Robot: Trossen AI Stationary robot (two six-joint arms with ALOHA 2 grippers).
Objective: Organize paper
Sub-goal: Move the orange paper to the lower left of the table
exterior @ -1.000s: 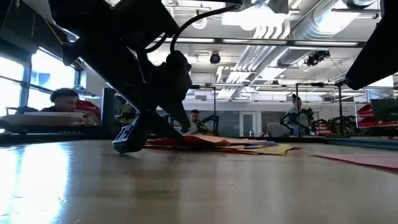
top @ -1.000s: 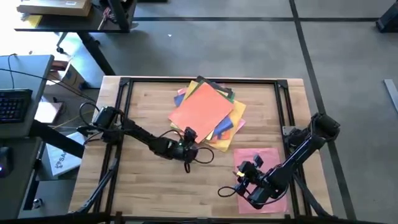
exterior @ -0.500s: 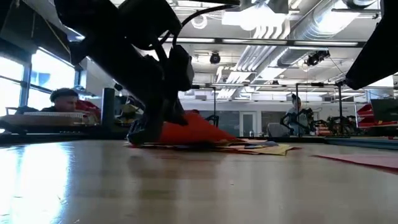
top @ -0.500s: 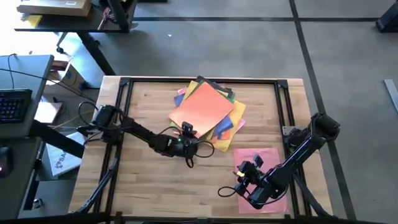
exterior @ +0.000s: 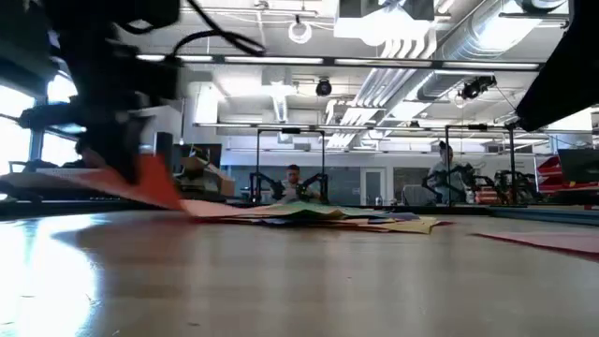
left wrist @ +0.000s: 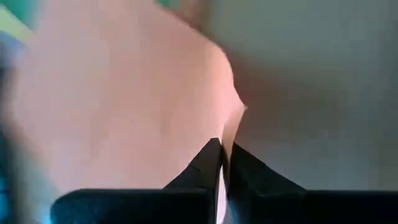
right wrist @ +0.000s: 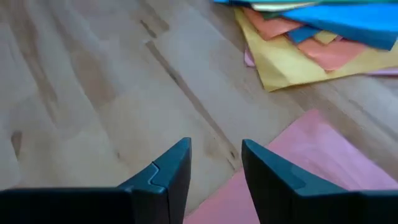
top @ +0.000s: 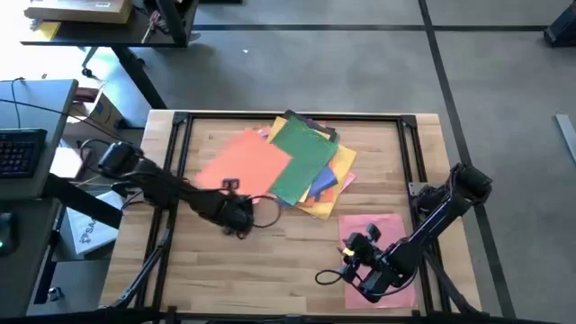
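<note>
**Mia:** What is the left gripper (left wrist: 222, 163) doing?

**Ben:** Its two fingers are pinched tight on the edge of an orange sheet (top: 241, 164). The sheet is held up at one end, to the left of the messy pile (top: 310, 166), with one corner touching it.

**Mia:** So which step is this?

**Ben:** It looks like the robot is taking the orange sheet off the pile to put it in a place of its own. A green sheet (top: 301, 160) is now on top of the pile.

**Mia:** What comes next?

**Ben:** Probably it must lay the orange sheet flat, clear of the pile, and then let go. It should go gently, because paper bends.

**Mia:** And the right gripper (right wrist: 214, 163)?

**Ben:** It waits near the front of the table, with its fingers a little apart and nothing in them. It hangs over the edge of a pink sheet (top: 378, 229) that lies alone.

**Mia:** Do the views show different things?

**Ben:** Yes. The left wrist view shows the pinch up close. The high view does not show that, but it shows where every sheet lies. The low view shows the orange sheet (exterior: 154, 183) lifted at one end.
</note>
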